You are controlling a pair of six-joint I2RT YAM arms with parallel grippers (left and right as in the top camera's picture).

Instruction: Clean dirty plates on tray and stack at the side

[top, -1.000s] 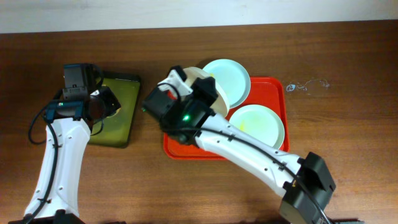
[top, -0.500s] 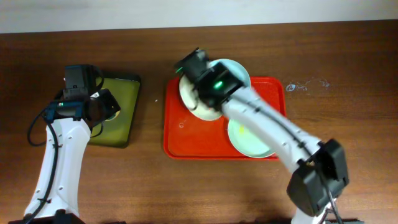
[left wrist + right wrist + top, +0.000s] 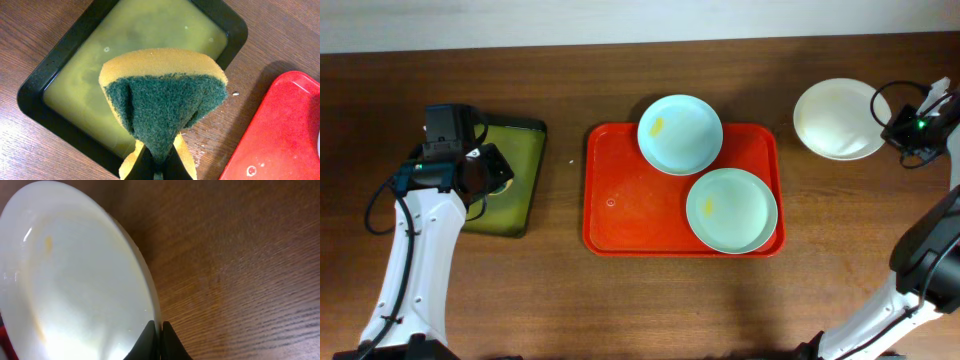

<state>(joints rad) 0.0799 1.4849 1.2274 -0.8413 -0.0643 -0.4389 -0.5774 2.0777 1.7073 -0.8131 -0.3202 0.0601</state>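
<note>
Half a second ago my right arm reached across the red tray (image 3: 630, 205) with the white plate (image 3: 838, 118). Now that plate is out past the tray's right end, over bare table (image 3: 840, 290). I cannot tell whether it touches the wood. My right gripper (image 3: 160, 335) pinches the plate's rim, fingers narrowed onto the thin edge. The wrist view shows a faint yellow streak on the plate's face.

Two mint plates are on the tray. The far mint plate (image 3: 680, 133) overhangs the tray's back rim, and the near mint plate (image 3: 731, 209) lies in the right front corner. Their edges are just about touching, and each carries a small yellow smear. The tray's left half is bare red.

Well off to the left, my left arm has not shifted. My left gripper (image 3: 157, 167) is squeezed on the sponge (image 3: 162, 100), folding its green scouring side outward, and holds it above the dark green tray (image 3: 60, 55) of yellowish liquid.
</note>
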